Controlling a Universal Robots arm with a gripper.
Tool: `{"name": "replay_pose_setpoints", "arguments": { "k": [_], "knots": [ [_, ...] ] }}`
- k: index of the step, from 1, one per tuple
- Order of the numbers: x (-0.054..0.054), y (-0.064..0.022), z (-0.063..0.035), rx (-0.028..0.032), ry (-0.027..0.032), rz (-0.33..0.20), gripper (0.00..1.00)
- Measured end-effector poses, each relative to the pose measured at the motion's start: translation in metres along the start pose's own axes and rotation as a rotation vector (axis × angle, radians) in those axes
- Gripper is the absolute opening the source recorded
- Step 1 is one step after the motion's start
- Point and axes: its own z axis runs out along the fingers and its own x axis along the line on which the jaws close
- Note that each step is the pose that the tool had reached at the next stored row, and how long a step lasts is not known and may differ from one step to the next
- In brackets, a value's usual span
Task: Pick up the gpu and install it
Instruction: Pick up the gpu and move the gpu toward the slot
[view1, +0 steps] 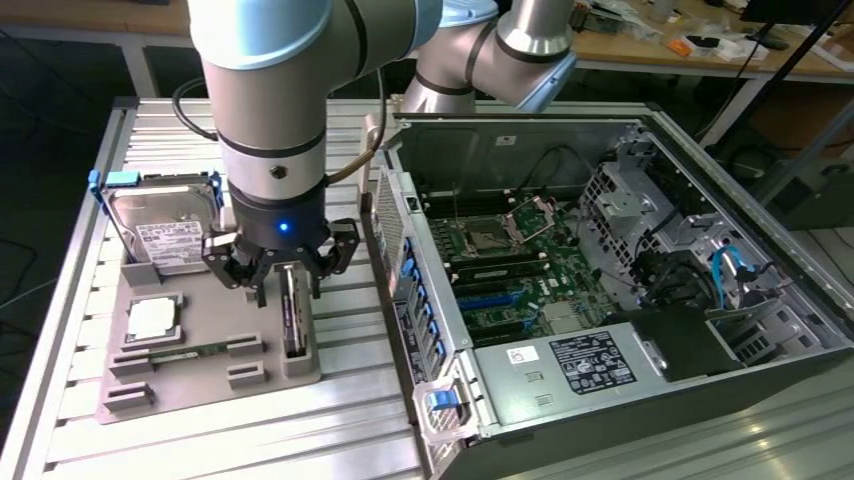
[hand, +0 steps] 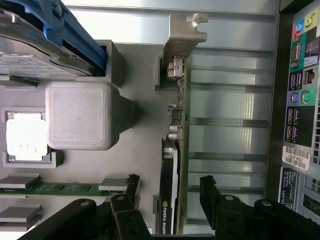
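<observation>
My pincer (view1: 287, 280) is wide open, one finger on each side of the gpu (hand: 171, 165). The card stands on edge in its slot of the grey holder (view1: 200, 385) on the worktop (view1: 267, 440), beside the open case (view1: 407, 290). Best grip, I reckon: centred on the card, fingers (hand: 212, 192) square to its faces, clear of the bracket (hand: 182, 30).

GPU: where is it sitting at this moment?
The gpu stands on edge in the grey holder tray, on the exterior view's left of the computer case, directly under the open hand.
</observation>
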Motion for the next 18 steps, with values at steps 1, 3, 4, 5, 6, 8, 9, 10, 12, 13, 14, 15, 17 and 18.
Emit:
{"name": "replay_pose_setpoints", "arguments": {
  "k": [1,3,4,5,6,8,9,10,12,13,14,15,17,18],
  "knots": [
    [0.0001,0.0,0.0002,-0.0001,-0.0002,0.008,0.6],
    [0.0001,0.0,0.0002,0.0001,-0.0002,0.026,0.6],
    [0.0001,0.0,0.0002,0.0002,-0.0001,0.034,0.6],
    [0.0002,0.0,0.0002,0.0002,-0.0002,0.046,0.6],
    [0.0002,0.0,0.0003,0.0003,-0.0002,0.058,0.6],
    [0.0002,0.0,0.0003,0.0003,-0.0003,0.066,0.6],
    [0.0002,0.0,0.0003,0.0003,-0.0003,0.066,0.6],
    [0.0002,0.0,0.0003,0.0002,-0.0003,0.066,0.6],
    [0.0002,0.0,0.0003,0.0002,-0.0003,0.066,0.6],
    [0.0002,0.0,0.0003,0.0002,-0.0003,0.066,0.6],
    [0.0002,0.0,0.0004,0.0002,-0.0003,0.066,0.6],
    [0.0002,0.0,0.0003,0.0003,-0.0003,0.066,0.59],
    [0.0002,0.0,0.0003,0.0003,-0.0003,0.066,0.45],
    [0.0002,0.0,0.0003,0.0002,-0.0003,0.066,0.4]
  ]
}}
